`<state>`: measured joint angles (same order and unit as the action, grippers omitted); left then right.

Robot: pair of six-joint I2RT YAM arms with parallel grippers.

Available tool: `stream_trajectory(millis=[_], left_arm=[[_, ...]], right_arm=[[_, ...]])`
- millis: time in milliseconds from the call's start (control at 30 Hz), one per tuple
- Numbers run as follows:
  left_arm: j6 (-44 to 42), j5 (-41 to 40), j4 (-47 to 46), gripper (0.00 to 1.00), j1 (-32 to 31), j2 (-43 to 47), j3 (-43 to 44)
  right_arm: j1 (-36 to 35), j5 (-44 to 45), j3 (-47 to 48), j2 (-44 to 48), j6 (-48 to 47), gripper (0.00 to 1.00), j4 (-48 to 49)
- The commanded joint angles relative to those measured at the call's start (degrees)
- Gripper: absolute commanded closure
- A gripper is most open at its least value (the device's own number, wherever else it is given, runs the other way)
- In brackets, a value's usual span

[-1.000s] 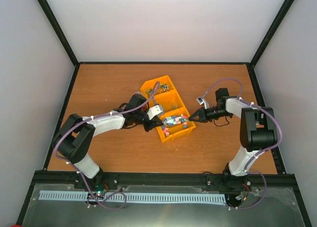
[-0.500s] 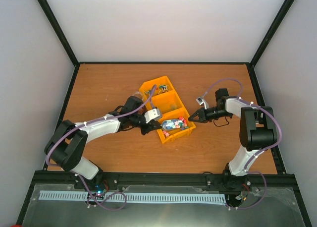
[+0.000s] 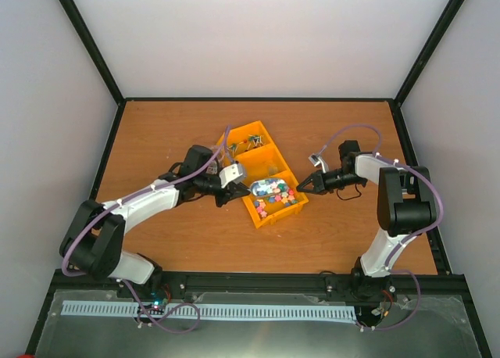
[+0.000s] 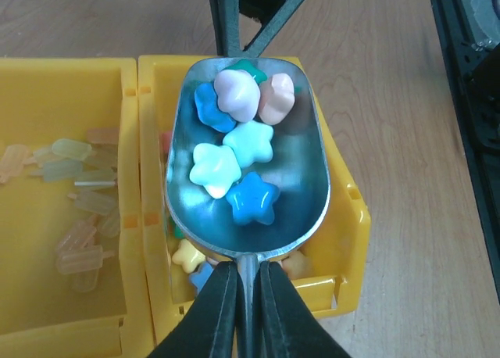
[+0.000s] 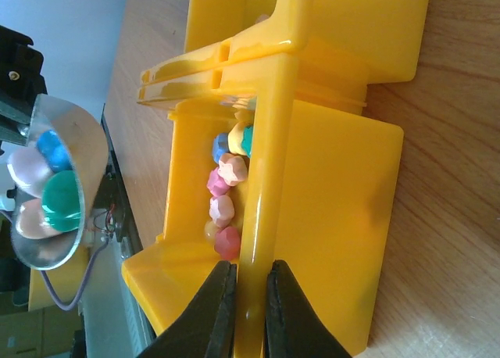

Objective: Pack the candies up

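The candies lie as a pastel heap in the near compartment of a yellow bin. My left gripper is shut on the handle of a metal scoop, held just above that compartment. In the left wrist view the gripper grips the scoop, which carries several star-shaped candies; more candies show below it. My right gripper is shut on the bin's right wall. The right wrist view shows the gripper on that wall, with the candies and the scoop beyond.
The bin's middle compartment holds pale translucent lolly-shaped pieces. Its far compartment holds small items of mixed colours. The bin sits mid-table on the wooden top, inside a black frame.
My left arm has drawn back to the left and lifted the scoop out of the heap with candies in it. The right gripper and the bin have stayed put.
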<state>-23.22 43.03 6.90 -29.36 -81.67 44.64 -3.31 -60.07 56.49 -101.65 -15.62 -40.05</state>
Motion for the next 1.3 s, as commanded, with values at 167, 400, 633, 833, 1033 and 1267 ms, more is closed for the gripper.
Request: stream_trajectory(millis=[167, 400, 633, 833, 1033, 1267], left_arm=[[1.7, 4.0, -2.4, 0.99, 2.6, 2.6, 6.2], [-1.6, 2.0, 9.4, 0.99, 3.6, 3.7, 12.2], [-5.5, 3.0, 24.3, 0.99, 10.3, 6.0, 17.9], [-9.9, 3.1, 34.2, 0.99, 20.3, 8.4, 21.5], [-16.2, 3.6, 41.6, 0.99, 29.0, 8.7, 23.4], [-23.8, 2.2, 49.7, 0.99, 35.0, 7.4, 26.3]], right_arm=[[-0.8, 1.8, 0.0, -2.1, -4.2, 0.97, -0.8], [-0.8, 1.8, 0.2, -2.1, -4.2, 0.97, -1.0], [-0.6, 2.1, -0.3, -0.1, -2.5, 0.97, 0.3], [0.6, 2.5, -1.3, 1.6, -0.6, 0.97, 2.0], [3.2, 3.3, -2.3, 2.5, 1.9, 0.97, 3.2], [5.8, 4.9, -4.5, 7.0, 5.1, 0.97, 5.4]])
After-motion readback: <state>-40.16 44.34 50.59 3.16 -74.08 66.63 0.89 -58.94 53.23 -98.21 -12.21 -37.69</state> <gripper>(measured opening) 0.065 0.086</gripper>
